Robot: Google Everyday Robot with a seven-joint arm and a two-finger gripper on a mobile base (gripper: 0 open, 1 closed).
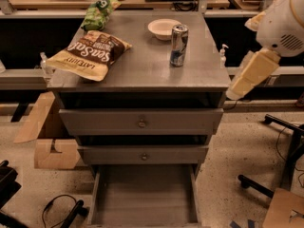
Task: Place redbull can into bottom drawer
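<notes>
One redbull can (179, 44) stands upright on the counter (142, 75), up-left of the hand (241, 85). The hand hangs just off the counter's right edge, and it is fully open. One bowl (163, 29) and two snack bags (90, 56) lie farther left. Of three drawers, only the bottom drawer (142, 198), down-left of the hand, stands open with its floor bare.

We see our end effector (237, 90) just off the table's (142, 68) right edge. The redbull can (178, 45) stands upright to its upper left, and the open bottom drawer (142, 198) is to its lower left.
</notes>
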